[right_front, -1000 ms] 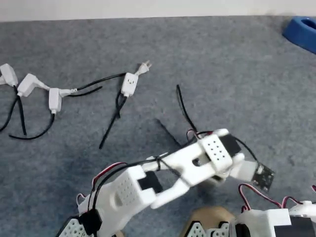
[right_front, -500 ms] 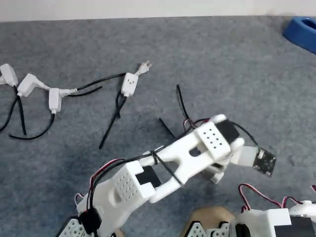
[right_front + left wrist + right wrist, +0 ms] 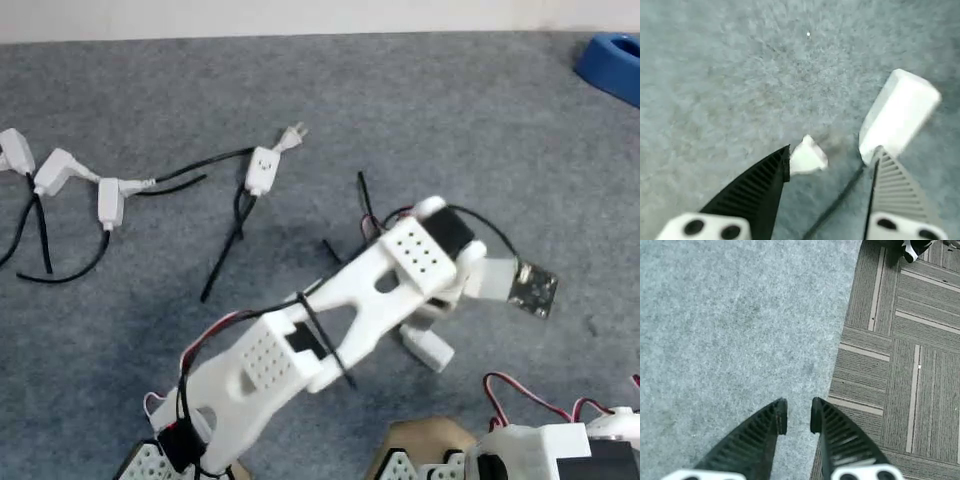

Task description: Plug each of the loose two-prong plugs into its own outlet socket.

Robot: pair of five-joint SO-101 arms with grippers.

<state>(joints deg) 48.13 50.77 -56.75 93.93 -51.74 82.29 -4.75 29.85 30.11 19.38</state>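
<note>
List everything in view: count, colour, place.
plug-and-socket pieces: about five, white, mat's far left side
cords: several, black, trailing from those pieces
block: one, white, beside the left end effector
small plug: one, white, on the mat at a fingertip
blue object: one, far right corner
mat: one, grey
floor tiles: brown striped, beside the mat
left end effector: open, over small plug
right end effector: slightly open, empty, at the mat's edge
</note>
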